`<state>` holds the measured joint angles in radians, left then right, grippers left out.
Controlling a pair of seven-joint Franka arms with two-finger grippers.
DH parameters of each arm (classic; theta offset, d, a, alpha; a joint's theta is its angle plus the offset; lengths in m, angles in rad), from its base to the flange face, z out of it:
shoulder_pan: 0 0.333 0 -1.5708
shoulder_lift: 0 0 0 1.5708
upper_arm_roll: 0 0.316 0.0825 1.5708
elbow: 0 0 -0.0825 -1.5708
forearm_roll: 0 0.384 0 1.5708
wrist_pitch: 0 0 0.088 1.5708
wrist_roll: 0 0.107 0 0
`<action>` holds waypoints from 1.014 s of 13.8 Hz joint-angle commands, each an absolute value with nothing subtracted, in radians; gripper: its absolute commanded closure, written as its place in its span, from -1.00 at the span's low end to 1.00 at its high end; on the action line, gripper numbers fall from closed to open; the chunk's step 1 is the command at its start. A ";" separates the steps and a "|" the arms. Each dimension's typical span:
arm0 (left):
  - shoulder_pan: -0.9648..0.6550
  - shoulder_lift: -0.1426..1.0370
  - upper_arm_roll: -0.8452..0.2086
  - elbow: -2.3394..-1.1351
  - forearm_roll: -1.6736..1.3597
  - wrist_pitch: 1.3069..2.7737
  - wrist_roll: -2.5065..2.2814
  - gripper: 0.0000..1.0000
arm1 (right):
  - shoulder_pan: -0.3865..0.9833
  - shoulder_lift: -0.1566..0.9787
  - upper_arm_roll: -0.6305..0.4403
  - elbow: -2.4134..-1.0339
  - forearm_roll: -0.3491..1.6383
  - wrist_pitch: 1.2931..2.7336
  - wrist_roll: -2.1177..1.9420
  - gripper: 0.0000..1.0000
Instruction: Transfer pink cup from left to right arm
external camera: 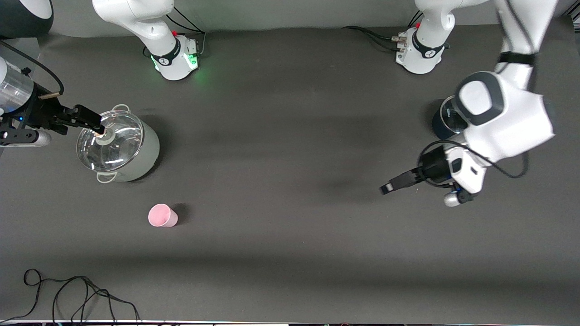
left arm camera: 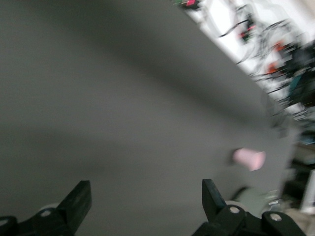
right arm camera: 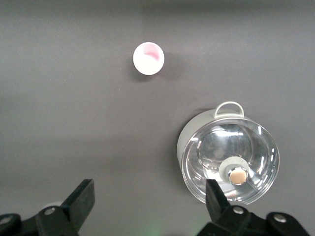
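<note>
The pink cup [external camera: 162, 215] stands on the dark mat toward the right arm's end of the table, nearer to the front camera than the pot. It also shows in the left wrist view [left arm camera: 249, 158] and, from above, in the right wrist view [right arm camera: 148, 58]. My left gripper [external camera: 389, 185] is open and empty, high over bare mat toward the left arm's end, a long way from the cup; its fingers [left arm camera: 78, 200] stand wide apart. My right gripper [external camera: 93, 121] is open and empty, up over the pot's rim; its fingers [right arm camera: 83, 196] are also wide apart.
A grey-green pot with a glass lid [external camera: 118, 146] stands at the right arm's end and shows in the right wrist view [right arm camera: 226, 160]. A dark blue pot [external camera: 446, 120] sits partly hidden under the left arm. A black cable [external camera: 68, 294] lies at the mat's front corner.
</note>
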<state>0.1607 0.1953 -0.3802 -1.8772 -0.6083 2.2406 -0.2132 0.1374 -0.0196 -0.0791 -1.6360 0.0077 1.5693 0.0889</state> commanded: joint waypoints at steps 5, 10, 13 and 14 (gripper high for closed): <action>0.198 0.068 -0.267 -1.855 -0.216 1.904 -0.080 -1.00 | 0.152 -0.005 -0.094 -1.592 0.011 1.560 0.080 -0.99; 0.258 -0.008 -0.271 -1.851 -0.091 1.779 0.064 -1.00 | 0.150 -0.005 -0.094 -1.586 0.011 1.560 0.067 -0.99; 0.250 -0.037 -0.273 -1.852 -0.086 1.760 0.063 -1.00 | 0.155 -0.005 -0.094 -1.585 0.011 1.560 0.067 -0.99; 0.250 -0.038 -0.273 -1.852 -0.086 1.759 0.064 -1.00 | 0.155 -0.005 -0.094 -1.585 0.012 1.560 0.067 -0.99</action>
